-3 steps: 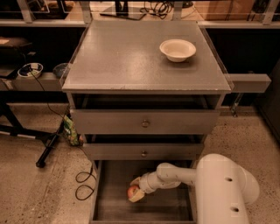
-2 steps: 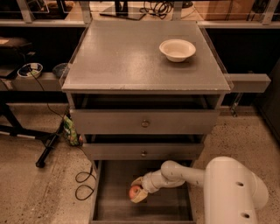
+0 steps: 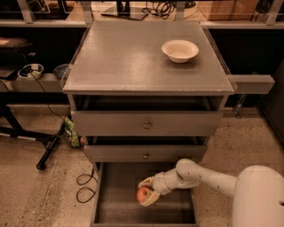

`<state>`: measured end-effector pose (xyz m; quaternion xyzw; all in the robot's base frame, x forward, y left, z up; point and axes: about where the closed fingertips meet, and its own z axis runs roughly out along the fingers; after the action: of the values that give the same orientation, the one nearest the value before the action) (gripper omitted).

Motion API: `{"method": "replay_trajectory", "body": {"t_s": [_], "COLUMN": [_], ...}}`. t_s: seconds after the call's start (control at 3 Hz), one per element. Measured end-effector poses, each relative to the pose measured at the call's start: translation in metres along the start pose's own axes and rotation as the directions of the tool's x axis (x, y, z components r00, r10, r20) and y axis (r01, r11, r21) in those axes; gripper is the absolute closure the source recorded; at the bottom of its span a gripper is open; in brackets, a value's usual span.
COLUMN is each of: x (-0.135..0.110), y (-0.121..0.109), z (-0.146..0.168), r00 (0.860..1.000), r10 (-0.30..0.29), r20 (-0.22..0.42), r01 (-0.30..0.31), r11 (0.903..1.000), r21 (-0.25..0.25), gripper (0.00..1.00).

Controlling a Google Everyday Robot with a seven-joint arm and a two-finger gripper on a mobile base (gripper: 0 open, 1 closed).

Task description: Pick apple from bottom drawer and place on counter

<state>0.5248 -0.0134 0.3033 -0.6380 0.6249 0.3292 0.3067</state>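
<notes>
Fingers of gripper clamp apple between them, bottom drawer floor well beneath. Grasp looks made; next calls for lifting further, up to counter well above.

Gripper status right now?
Gripper: raised off the bottom drawer floor, jaws closed on the apple.

This looks like a robotics lab or workshop: a speckled terrazzo floor, loose black cables at lower left, a cluttered bench across the top, and a white robot arm whose pincer grips the apple at bottom centre.
</notes>
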Motion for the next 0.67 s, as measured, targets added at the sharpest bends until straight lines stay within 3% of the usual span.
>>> {"method": "replay_trajectory", "body": {"t_s": [0.67], "x": [-0.051], "y": [0.012], "z": [-0.036], "r00": [0.997], "r10": [-0.069], "r20": [0.033], "r01": [0.07], "r11": [0.9975], "r21": [-0.009], "gripper": [1.0]}}
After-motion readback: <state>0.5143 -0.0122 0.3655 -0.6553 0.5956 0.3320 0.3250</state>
